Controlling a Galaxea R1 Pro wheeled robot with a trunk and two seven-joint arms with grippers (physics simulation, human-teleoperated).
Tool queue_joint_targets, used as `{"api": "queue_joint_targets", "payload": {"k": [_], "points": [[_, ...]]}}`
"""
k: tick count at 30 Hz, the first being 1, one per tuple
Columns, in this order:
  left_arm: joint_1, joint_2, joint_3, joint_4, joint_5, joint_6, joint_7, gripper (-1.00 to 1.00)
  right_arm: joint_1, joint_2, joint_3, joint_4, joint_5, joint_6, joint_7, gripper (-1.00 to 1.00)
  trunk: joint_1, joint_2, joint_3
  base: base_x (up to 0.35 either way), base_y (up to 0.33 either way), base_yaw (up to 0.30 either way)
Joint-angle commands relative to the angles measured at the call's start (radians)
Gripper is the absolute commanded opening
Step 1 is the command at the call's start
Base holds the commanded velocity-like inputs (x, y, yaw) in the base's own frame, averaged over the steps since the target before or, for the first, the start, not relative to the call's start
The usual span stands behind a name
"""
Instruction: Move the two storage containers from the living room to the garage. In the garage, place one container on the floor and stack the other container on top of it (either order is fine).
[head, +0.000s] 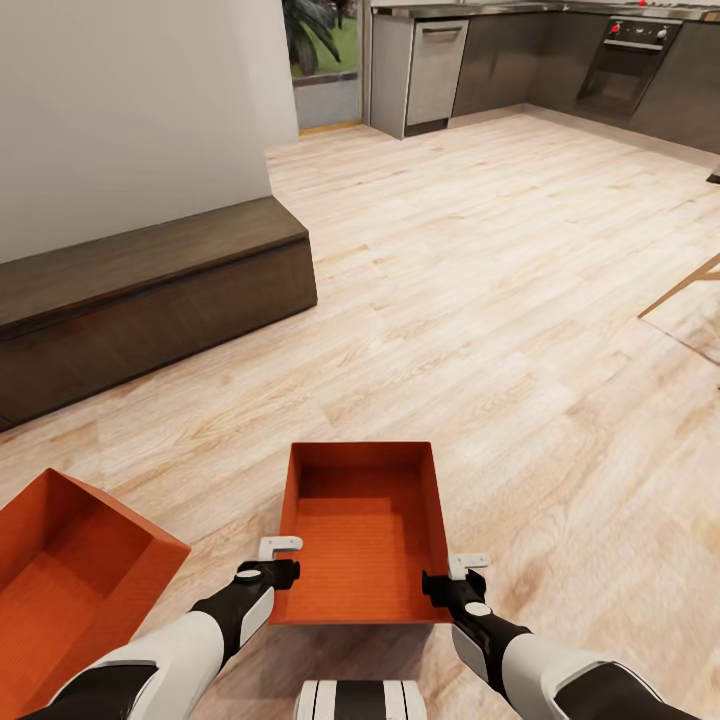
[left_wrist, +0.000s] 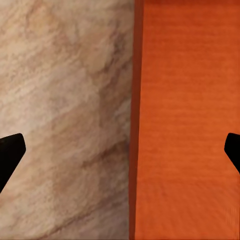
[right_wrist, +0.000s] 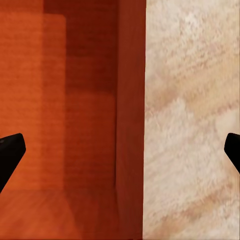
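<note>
Orange bin (head: 362, 535) between my grippers on wood floor (head: 520, 330); left gripper (head: 281, 560) and right gripper (head: 462, 576) both spread wide, straddling side walls. Second bin (head: 65, 570) to left.

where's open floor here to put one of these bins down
Widest bare floor: the stretch between the dark bench, the kitchen cabinets and the wooden leg. Crowded near the robot: centre bin between left gripper and right gripper, second bin beside it.
</note>
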Motion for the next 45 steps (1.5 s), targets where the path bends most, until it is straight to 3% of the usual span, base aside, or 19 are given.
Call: {"api": "queue_joint_targets", "payload": {"k": [1, 5, 35, 36, 37, 45], "points": [[0.0, 0.0, 0.004, -0.001, -0.003, 0.004, 0.002, 1.0, -0.001, 0.001, 0.009, 0.002, -0.009, -0.004, -0.002, 1.0, 0.004, -0.007, -0.004, 0.0, 0.0, 0.0], [0.0, 0.0, 0.004, -0.001, -0.002, 0.004, 0.002, 1.0, -0.001, 0.001, 0.009, 0.002, -0.009, -0.004, -0.002, 1.0, 0.019, -0.035, -0.016, 0.0, 0.0, 0.0], [0.0, 0.0, 0.005, -0.002, 0.004, 0.004, 0.003, 1.0, -0.001, 0.001, 0.009, 0.002, -0.01, -0.007, -0.003, 1.0, 0.019, -0.035, -0.016, 0.0, 0.0, 0.0], [0.0, 0.0, 0.005, -0.002, 0.004, 0.004, 0.003, 1.0, -0.001, 0.001, 0.009, 0.002, -0.01, -0.007, -0.003, -1.0, 0.019, -0.035, -0.016, 0.0, 0.0, 0.0], [0.0, 0.0, 0.005, -0.002, 0.004, 0.004, 0.003, -1.0, -0.001, 0.001, 0.008, 0.002, -0.01, -0.007, -0.003, -1.0, 0.019, -0.035, -0.016, 0.0, 0.0, 0.0], [0.0, 0.0, 0.005, -0.001, 0.005, 0.005, 0.003, -1.0, -0.001, 0.001, 0.009, 0.002, -0.009, -0.007, -0.003, -1.0, 0.019, -0.035, -0.016, 0.0, 0.0, 0.0]]}}
